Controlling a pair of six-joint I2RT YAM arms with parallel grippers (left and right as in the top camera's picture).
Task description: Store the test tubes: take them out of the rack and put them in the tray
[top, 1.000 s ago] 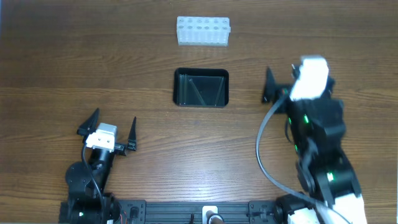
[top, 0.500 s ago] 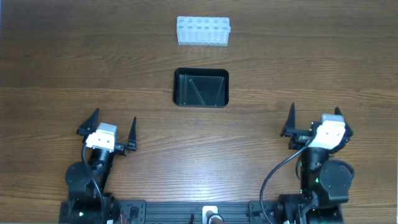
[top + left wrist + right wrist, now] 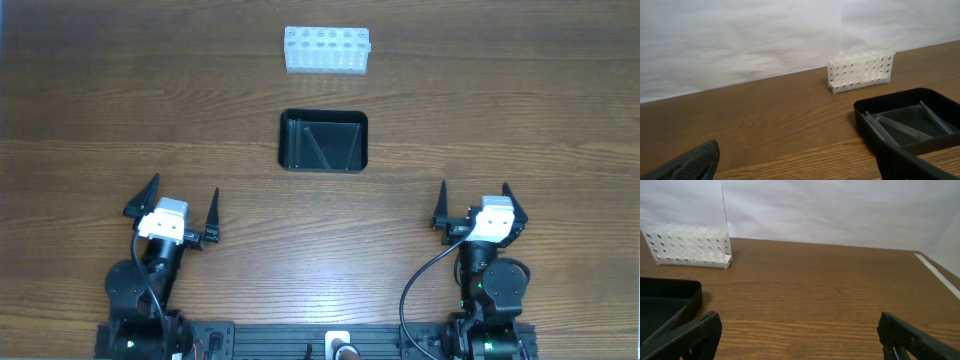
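A white perforated test tube rack (image 3: 327, 50) stands at the far middle of the table, also seen in the left wrist view (image 3: 861, 71) and the right wrist view (image 3: 689, 247). In front of it lies a black tray (image 3: 323, 141) with clear test tubes (image 3: 900, 126) lying inside. My left gripper (image 3: 170, 212) rests open near the front left, well short of the tray. My right gripper (image 3: 474, 206) rests open near the front right, with nothing between its fingers (image 3: 692, 337).
The brown wooden table (image 3: 500, 80) stretches wide around the tray and rack. A white wall (image 3: 740, 35) stands behind the rack. A pale strip (image 3: 937, 275) runs along the table's right edge.
The right arm has pulled back from beside the tray to the front right, folding down over its base. The left arm has not moved.
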